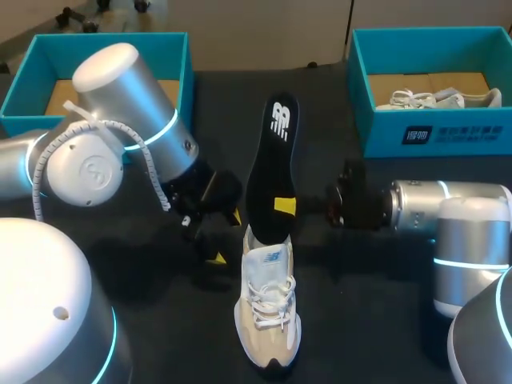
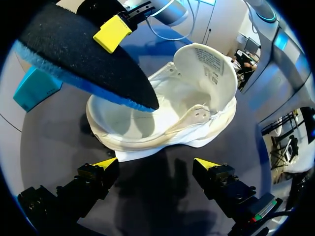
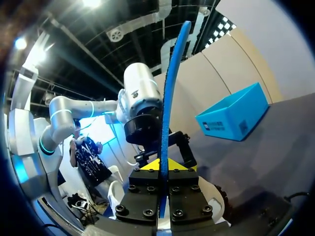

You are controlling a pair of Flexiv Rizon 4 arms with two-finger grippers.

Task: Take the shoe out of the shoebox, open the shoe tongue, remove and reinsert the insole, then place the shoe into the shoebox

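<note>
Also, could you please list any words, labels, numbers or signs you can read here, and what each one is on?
Nothing reads clearly enough to quote.
insole: white logo mark near its far end, no legible words.
right shoebox: white print on its front wall, too blurred.
shoe tongue: printed label on its underside, too small.

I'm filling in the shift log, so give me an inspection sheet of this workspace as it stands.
Surface: dark table.
Job's things: shoe upright on the table, tongue lifted; insole standing, one end at the shoe's opening; left box; right box holds a second shoe.
Clutter: nothing seen.
End effectors: right end effector shut on insole; left end effector open, shoe ahead of it.
Cables: white cable looped over left arm.
Surroundings: a person in the background, ceiling lights overhead.
</note>
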